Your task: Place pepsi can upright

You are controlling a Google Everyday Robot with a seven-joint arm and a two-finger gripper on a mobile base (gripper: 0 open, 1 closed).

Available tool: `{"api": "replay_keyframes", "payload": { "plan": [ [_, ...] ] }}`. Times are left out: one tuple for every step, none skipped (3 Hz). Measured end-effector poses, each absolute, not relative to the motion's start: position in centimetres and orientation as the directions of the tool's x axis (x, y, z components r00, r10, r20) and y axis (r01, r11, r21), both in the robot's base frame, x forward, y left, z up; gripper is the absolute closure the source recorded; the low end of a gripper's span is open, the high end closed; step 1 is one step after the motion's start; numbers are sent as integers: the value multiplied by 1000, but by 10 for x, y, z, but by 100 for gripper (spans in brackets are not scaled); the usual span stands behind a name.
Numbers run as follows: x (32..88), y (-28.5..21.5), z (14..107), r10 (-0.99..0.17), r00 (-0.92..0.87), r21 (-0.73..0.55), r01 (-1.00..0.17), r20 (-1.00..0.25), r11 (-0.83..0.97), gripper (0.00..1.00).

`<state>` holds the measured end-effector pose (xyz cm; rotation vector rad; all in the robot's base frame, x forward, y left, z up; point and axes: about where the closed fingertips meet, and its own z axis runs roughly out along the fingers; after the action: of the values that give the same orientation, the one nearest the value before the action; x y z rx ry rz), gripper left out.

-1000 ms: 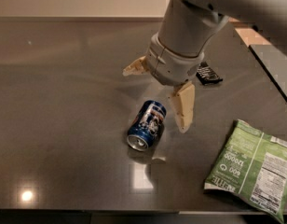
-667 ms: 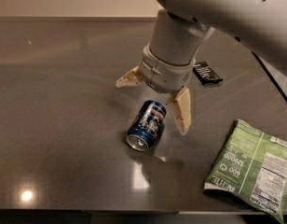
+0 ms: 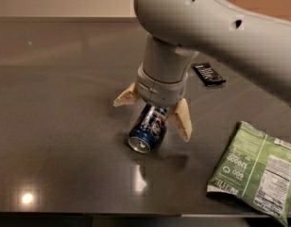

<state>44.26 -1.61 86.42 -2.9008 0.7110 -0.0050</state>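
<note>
The can (image 3: pixel 146 130) lies on its side about midway along the tabletop (image 3: pixel 60 136), nearer its front edge. The gripper (image 3: pixel 151 120) hangs over it, jaws spread wide astride it. Grasp step, I judge: next lower, close, then tip it upright.

The dark table (image 3: pixel 60 89) holds one pepsi can (image 3: pixel 146 130), one green snack bag (image 3: pixel 253 171) and one flat black wrapper (image 3: pixel 208 74), three loose items in all. One gripper (image 3: pixel 151 120) hangs over the can, its two fingers spread either side.
</note>
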Motion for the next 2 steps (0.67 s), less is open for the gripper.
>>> {"api": "replay_keyframes", "payload": {
  "plan": [
    [439, -14, 848, -424, 906, -121, -422, -8, -899, 0],
    [437, -12, 839, -409, 913, -96, -406, 7, -909, 0]
  ]
}}
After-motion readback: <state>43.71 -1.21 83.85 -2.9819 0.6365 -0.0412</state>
